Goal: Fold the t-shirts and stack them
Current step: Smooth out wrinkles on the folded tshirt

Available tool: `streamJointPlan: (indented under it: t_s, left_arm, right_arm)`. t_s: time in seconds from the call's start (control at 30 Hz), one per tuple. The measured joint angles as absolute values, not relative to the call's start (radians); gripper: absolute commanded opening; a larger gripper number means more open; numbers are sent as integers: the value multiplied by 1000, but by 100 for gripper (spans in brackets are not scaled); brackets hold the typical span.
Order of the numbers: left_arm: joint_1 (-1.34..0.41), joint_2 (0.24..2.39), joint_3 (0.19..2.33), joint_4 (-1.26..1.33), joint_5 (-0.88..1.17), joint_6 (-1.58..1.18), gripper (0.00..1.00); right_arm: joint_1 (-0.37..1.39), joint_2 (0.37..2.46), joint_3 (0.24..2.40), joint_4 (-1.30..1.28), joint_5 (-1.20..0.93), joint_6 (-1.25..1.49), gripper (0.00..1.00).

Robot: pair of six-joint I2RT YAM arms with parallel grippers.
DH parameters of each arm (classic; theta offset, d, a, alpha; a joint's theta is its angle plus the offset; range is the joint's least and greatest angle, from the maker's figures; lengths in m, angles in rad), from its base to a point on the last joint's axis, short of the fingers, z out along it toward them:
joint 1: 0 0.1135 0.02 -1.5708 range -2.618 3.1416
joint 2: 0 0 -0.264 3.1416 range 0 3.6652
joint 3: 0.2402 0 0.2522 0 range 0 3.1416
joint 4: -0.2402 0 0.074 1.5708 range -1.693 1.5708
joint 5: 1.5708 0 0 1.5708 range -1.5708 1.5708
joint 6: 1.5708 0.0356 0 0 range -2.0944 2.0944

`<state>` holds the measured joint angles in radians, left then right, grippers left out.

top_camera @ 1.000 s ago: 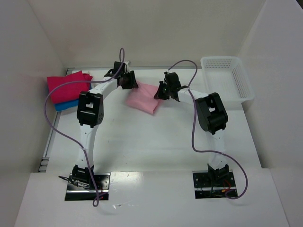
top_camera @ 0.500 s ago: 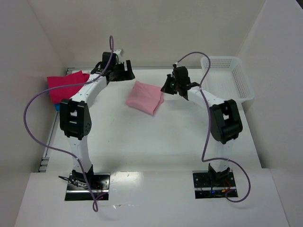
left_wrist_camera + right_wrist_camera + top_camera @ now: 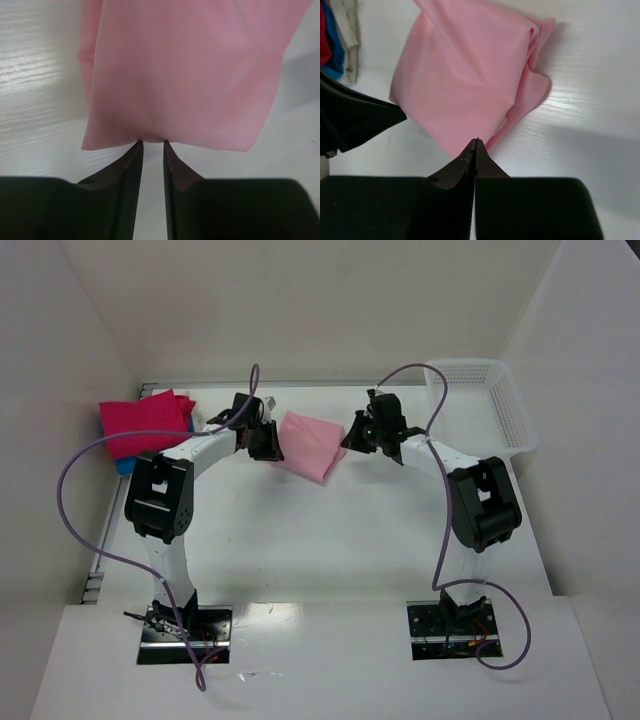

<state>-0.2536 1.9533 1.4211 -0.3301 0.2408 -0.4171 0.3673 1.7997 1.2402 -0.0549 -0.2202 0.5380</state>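
Observation:
A light pink t-shirt [image 3: 310,445] lies folded at the back middle of the table, with both grippers at its sides. My left gripper [image 3: 272,450] is at its left edge. In the left wrist view the narrow-set jaws close in on the hem of the pink cloth [image 3: 185,75] with their tips [image 3: 151,143]. My right gripper [image 3: 352,438] is by the shirt's right corner; its jaws [image 3: 476,141] are shut with nothing between them, just short of the pink cloth [image 3: 465,85]. A folded magenta t-shirt [image 3: 145,425] lies on a blue one [image 3: 125,466] at the far left.
A white mesh basket [image 3: 520,420] stands at the back right, against the wall. Purple cables loop above both arms. White walls close in the table at the left, back and right. The left gripper's black body [image 3: 355,120] shows in the right wrist view.
The left gripper swung back from the rear wall to the pink shirt's left edge and narrowed its jaws there. The right gripper stayed shut and rose, edging away from the shirt's right corner.

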Motion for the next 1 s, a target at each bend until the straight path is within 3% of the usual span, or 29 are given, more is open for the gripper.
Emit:
streamJointPlan:
  t_s: [0.67,1.0]
  left_arm:
    - [-263,2043,1421,-301,173,-424,23]
    - [-373,2045,1417,-326,170,-444,22]
  right_arm:
    - [371,2134,1475,-100,-214,513,0]
    - [371,2221,1578,-121,-214,503,0]
